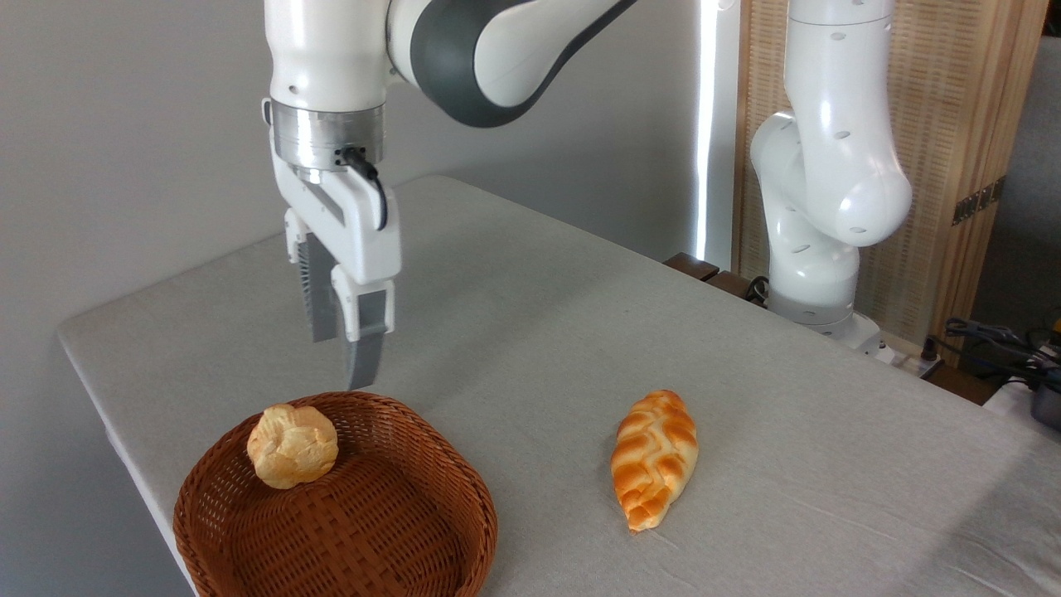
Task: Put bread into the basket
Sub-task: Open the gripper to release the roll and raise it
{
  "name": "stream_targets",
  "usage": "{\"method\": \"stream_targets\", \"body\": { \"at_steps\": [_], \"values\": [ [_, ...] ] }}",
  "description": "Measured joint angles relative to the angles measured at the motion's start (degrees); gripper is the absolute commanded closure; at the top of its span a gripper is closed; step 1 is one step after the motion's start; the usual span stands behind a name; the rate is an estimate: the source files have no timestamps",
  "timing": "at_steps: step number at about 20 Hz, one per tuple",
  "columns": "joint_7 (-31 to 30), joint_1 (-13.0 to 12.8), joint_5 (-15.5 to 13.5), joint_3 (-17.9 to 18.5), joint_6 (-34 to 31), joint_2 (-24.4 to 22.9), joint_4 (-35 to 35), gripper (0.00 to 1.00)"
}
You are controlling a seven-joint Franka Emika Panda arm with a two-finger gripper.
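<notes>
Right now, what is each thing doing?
Bun: lying inside the basket, near its back rim.
Basket: upright on the table, holding only the bun.
Braided loaf: lying flat on the table, outside the basket.
Hand: open, empty, above the basket's back rim.

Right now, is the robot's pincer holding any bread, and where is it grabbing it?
Nothing is held. The pincer hangs open and empty above the basket, and the bun lies inside the basket, not touched by it.
</notes>
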Motion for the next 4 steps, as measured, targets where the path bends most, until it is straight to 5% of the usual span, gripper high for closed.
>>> {"method": "stream_targets", "body": {
  "at_steps": [4],
  "values": [
    [-3.0, 0.0, 2.4, 0.6, -7.1, -1.4, 0.0, 0.00]
  ]
}}
